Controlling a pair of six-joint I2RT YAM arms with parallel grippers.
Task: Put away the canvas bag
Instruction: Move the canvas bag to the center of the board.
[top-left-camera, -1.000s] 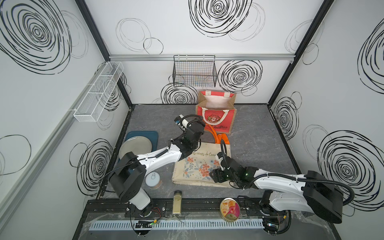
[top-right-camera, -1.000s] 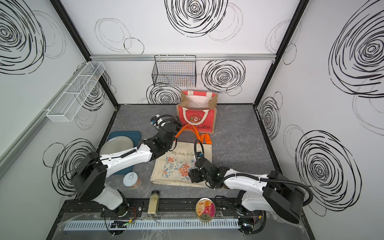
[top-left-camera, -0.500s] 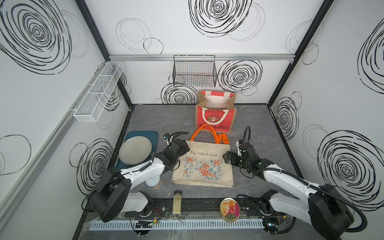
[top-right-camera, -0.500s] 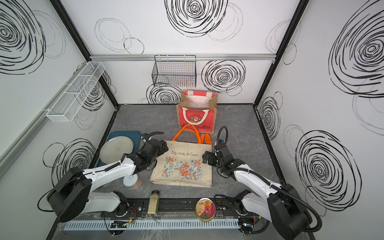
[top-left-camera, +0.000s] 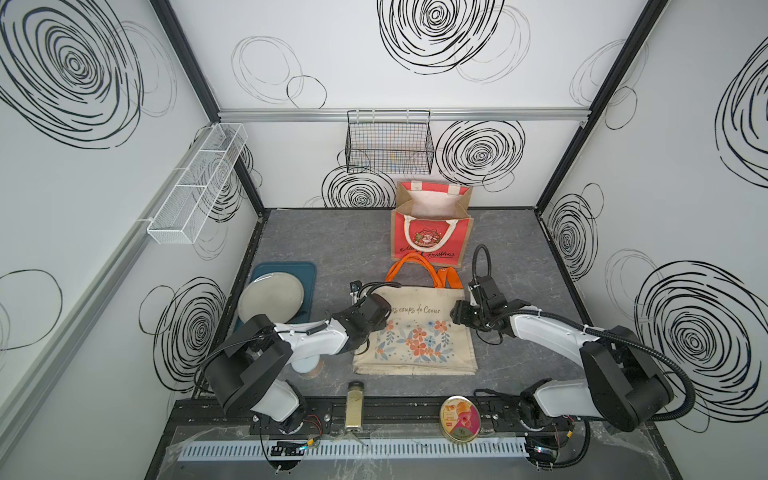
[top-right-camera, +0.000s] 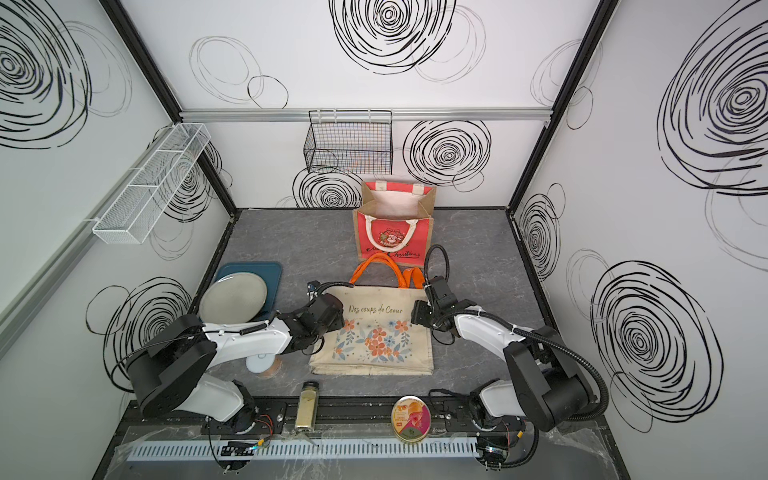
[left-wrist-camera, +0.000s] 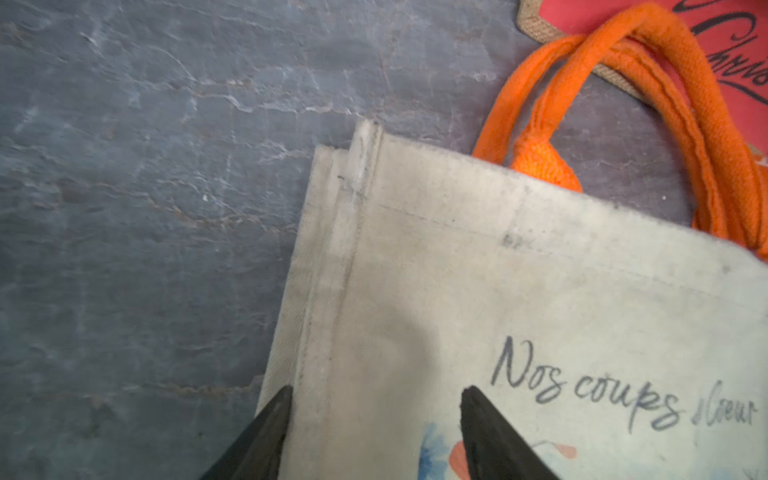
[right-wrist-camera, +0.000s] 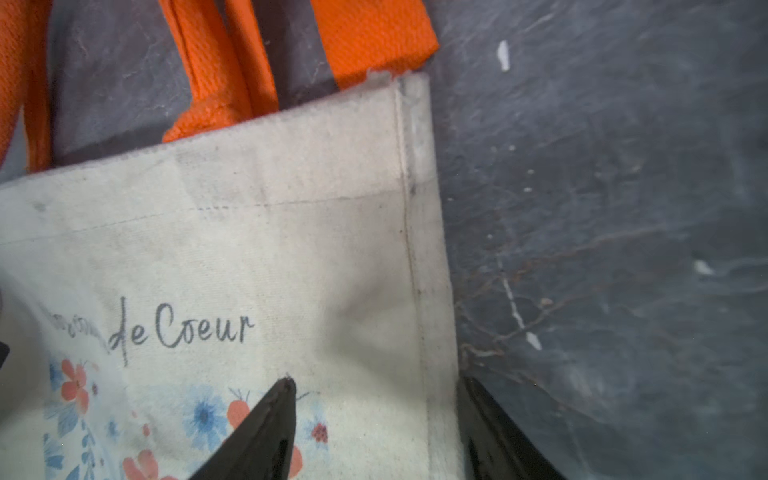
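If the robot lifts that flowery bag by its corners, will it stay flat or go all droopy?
Probably droopy: the canvas bag lies flat and thin on the table, like soft cloth. It looks empty, so likely light. Its orange handles curl loosely, so they would likely dangle.

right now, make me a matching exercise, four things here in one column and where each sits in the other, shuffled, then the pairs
1. beige floral canvas bag
2. red jute Christmas bag
3. round grey metal plate
4. round pink-lidded tin

a. on the dark teal tray
b. standing upright at the back, mouth open
c. on the black front rail, lid up
d. lying flat, orange handles toward the back

Pairs: 1-d, 2-b, 3-a, 4-c
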